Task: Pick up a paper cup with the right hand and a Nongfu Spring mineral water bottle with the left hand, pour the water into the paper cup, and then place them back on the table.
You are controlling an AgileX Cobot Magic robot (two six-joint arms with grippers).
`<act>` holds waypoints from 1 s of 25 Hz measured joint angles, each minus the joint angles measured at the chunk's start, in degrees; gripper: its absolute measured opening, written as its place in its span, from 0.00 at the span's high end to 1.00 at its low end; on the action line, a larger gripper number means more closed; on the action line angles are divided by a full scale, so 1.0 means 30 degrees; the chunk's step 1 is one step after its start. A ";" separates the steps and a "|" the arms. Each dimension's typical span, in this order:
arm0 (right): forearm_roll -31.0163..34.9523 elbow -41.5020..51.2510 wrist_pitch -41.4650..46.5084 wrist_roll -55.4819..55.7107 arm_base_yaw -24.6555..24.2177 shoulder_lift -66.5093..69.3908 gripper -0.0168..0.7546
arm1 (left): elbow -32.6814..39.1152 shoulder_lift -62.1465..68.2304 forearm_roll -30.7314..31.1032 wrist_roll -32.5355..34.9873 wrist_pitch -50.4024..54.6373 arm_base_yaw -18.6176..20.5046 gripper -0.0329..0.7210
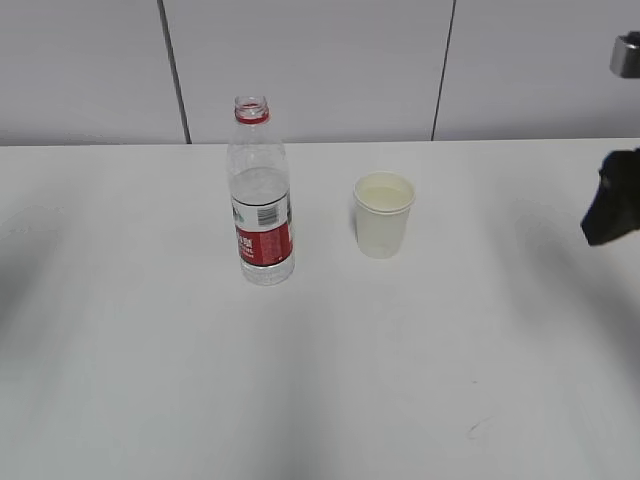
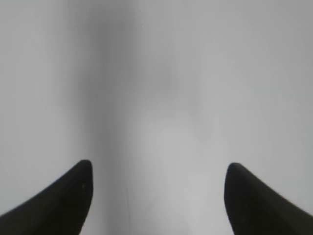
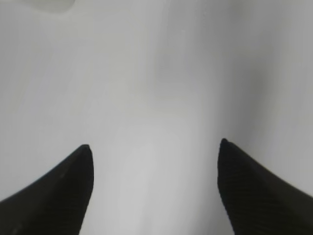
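Note:
The Nongfu Spring mineral water bottle stands upright and uncapped on the white table, left of centre, with clear water in it. The paper cup stands upright just to its right, apart from it. My right hand shows only as a black part at the exterior view's right edge, far from the cup. My right gripper is open and empty over bare table. My left gripper is open and empty over bare table. The left arm is out of the exterior view.
A small dark scuff mark lies on the table near the front right. A grey panelled wall rises behind the table's far edge. A pale blurred shape shows at the top left of the right wrist view.

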 joint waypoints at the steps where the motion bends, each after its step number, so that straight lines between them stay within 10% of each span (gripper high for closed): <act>1: 0.0000 0.1275 -0.0241 -0.0143 0.0000 -0.0959 0.22 | 0.1040 -0.1319 -0.0087 0.0000 -0.0120 0.0000 0.28; 12: 0.0000 0.7066 -0.0615 -0.0499 0.0000 -0.7793 0.22 | 0.7267 -1.2055 -0.0157 -0.0606 0.1341 0.0000 0.30; 25: 0.0000 1.2149 -0.0642 -0.0573 0.0000 -1.6093 0.22 | 0.9147 -1.9410 -0.0527 -0.0622 0.1666 0.0000 0.30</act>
